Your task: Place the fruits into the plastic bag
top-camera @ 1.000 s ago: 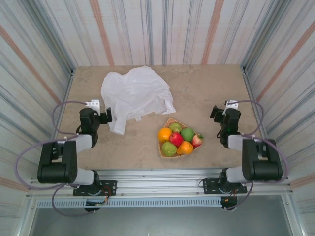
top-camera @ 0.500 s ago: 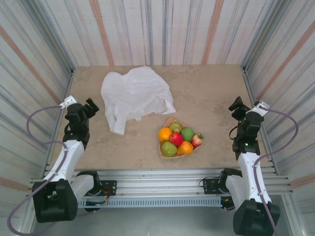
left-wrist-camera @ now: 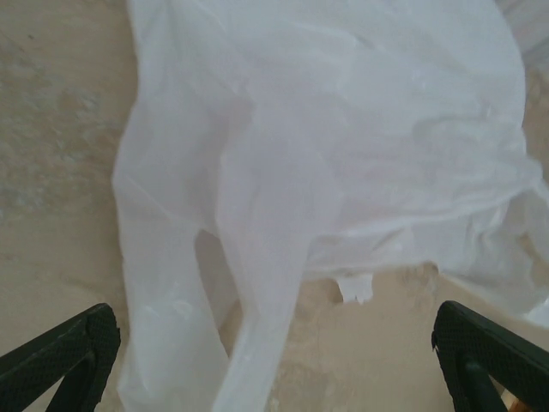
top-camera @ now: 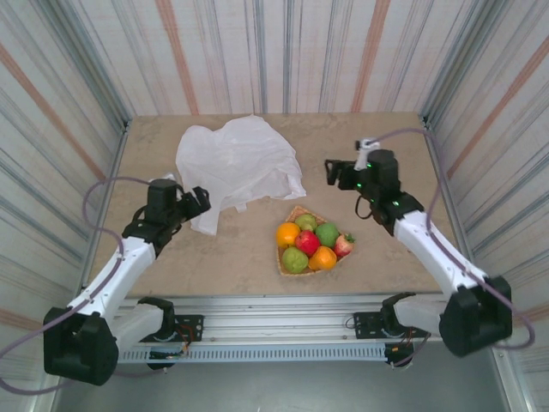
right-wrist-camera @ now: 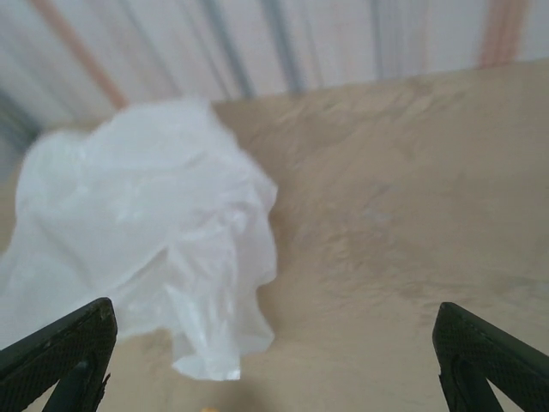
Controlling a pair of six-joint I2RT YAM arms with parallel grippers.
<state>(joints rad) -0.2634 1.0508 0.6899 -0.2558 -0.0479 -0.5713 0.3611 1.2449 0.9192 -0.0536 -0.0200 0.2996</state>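
White crinkled plastic bag (top-camera: 236, 167) is seen at upper centre, nothing placed inside yet. All fruits (top-camera: 310, 243) are piled on a woven tray (top-camera: 294, 213) below it. Left gripper (top-camera: 197, 202) and right gripper (top-camera: 333, 173) are held wide open and empty, flanking the bag.

- The top external camera sits high above and behind the arm bases (top-camera: 163, 326). It looks down and forward over the whole table (top-camera: 232, 257) to the striped back wall (top-camera: 283, 51), and is the farthest view.
- The left wrist camera looks steeply down from close above the plastic bag (left-wrist-camera: 326, 172), with its own fingertips (left-wrist-camera: 73, 348) in the frame's lower corners.
- The right wrist camera stands farther off, facing across the table toward the back wall. Its picture is slightly blurred.
- All three views share the plastic bag and the bare table beside it.
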